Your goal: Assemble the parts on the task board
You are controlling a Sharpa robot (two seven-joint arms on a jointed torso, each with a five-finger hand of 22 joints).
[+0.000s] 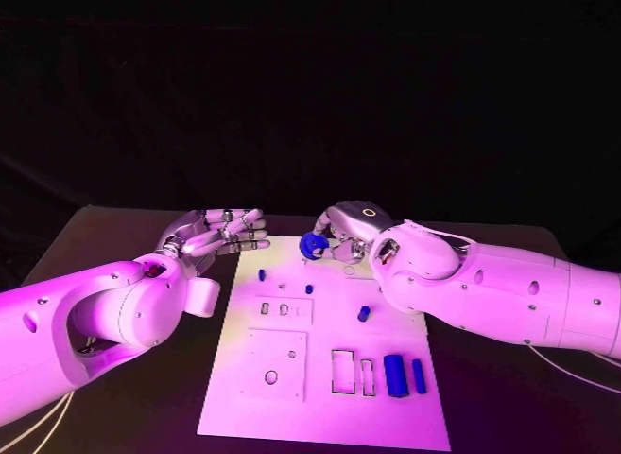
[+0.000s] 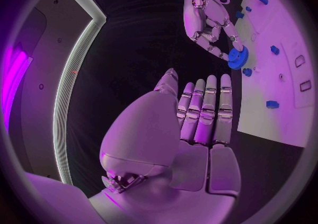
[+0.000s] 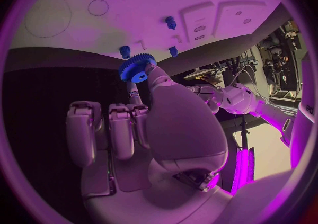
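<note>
The white task board [image 1: 324, 397] lies in the middle of the table. My right hand [image 1: 349, 236] hovers over the board's far edge and pinches a blue gear [image 1: 313, 246] between thumb and fingertip. In the right wrist view the gear [image 3: 137, 68] sits at the fingertips of the right hand [image 3: 146, 123], just off the board [image 3: 79, 28]. My left hand [image 1: 222, 235] is off the board's far left corner, fingers straight and holding nothing. The left wrist view shows the left hand [image 2: 199, 113] flat, with the right hand [image 2: 209, 23] and gear [image 2: 238, 57] beyond it.
Small blue pegs [image 1: 261, 274] [image 1: 309, 287] [image 1: 365, 312] stand on the board's far half. Two longer blue blocks [image 1: 395, 375] [image 1: 420, 375] lie near its right edge, beside rectangular slots [image 1: 343, 371]. A round hole [image 1: 270, 376] is at the near left. Black table surrounds the board.
</note>
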